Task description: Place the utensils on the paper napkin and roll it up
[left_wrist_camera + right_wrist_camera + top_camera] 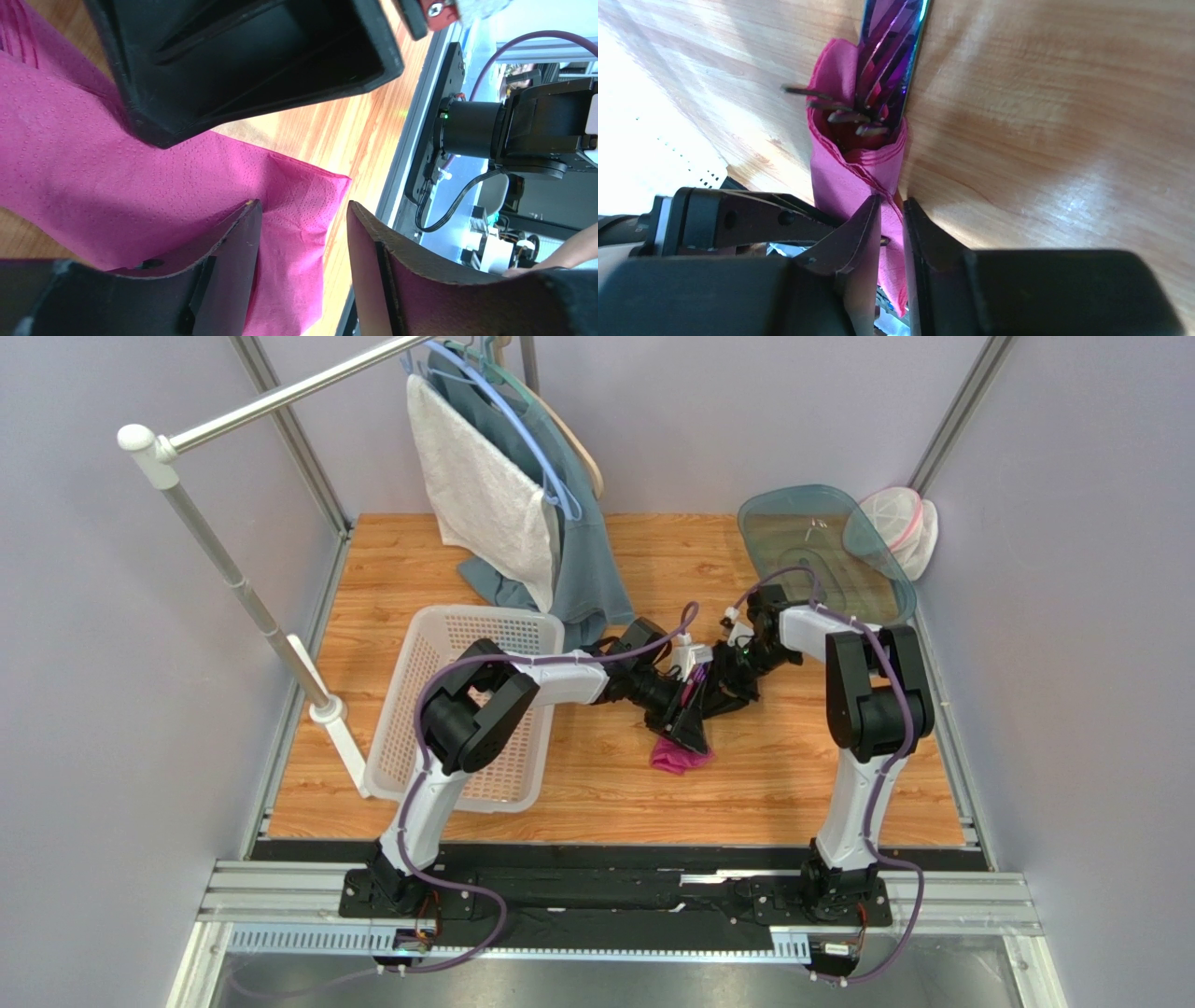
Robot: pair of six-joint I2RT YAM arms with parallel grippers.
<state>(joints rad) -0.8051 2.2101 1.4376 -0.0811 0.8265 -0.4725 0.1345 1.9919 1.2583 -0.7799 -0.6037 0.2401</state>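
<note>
Wooden counter (786, 784) fills the middle of the top view. A white basket (421, 658) sits at its left side. A white rack (225, 560) stands over the far left, with a grey-white towel (477, 490) and a teal cloth (596, 574) hanging on it. A see-through teal tray (800, 525) and a mesh bag (898, 525) are at the far right corner. Left arm (477, 714) reaches right over the basket and right arm (870, 686) reaches left, so the two heads meet close together at counter centre. The paper napkin (680, 753) lies on the wood just below that meeting point, between the basket and the right arm. It is magenta, partly rolled and partly loose. In the right wrist view it forms a tube around the utensils (885, 77). The shiny purple handles run out of the far end, and the dark fork tines (829, 115) poke out sideways at the tube mouth. Right pincer (891, 203) is nearly pressed together, pinching a strip of the napkin at the near end of the roll. Left pincer (303, 210) is spread. Its fingers (231, 259) stand apart over a loose napkin corner that lies flat on the wood and passes under one finger, and nothing is gripped. The right arm's black head sits just above it.
</note>
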